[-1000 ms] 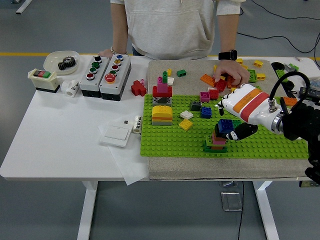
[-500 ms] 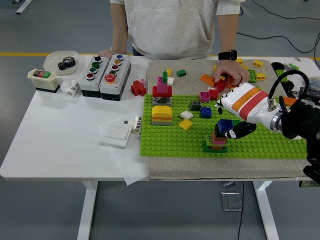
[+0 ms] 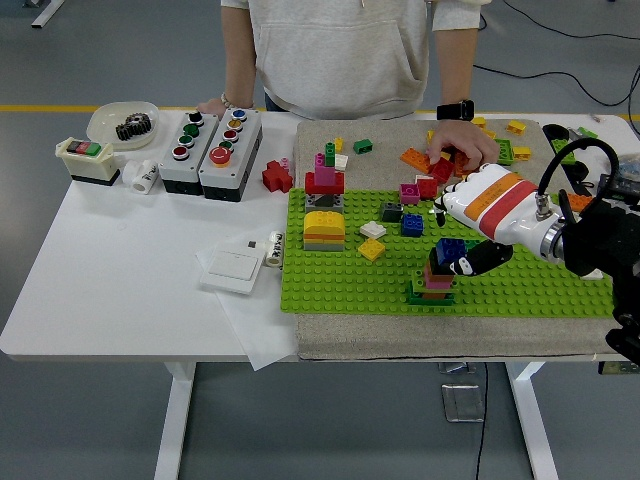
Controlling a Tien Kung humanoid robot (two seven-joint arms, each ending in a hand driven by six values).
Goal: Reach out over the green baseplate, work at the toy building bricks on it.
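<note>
Bricks on the green baseplate (image 3: 340, 285) are the business here, and from the head view the action is all at the small stack (image 3: 434, 281) near the plate's front edge: green base, orange and pink layers, a blue brick (image 3: 450, 250) on top. The robot's right hand (image 3: 470, 262) reaches in from the right, white and orange shell above, dark thumb right against that blue brick. The other fingers stand apart from it, though the exact contact is partly hidden. Over the last second the hand has barely crept leftward; the stack stands as it did, upright and unmoved. That reads as a careful seating step, not a lift yet, so the task seems mid-way on this one brick. The left hand is nowhere in view. At the far side of the desk (image 3: 120, 270) a person's hand (image 3: 462, 142) rests among the loose bricks (image 3: 425, 160) on the mat, unchanged.
</note>
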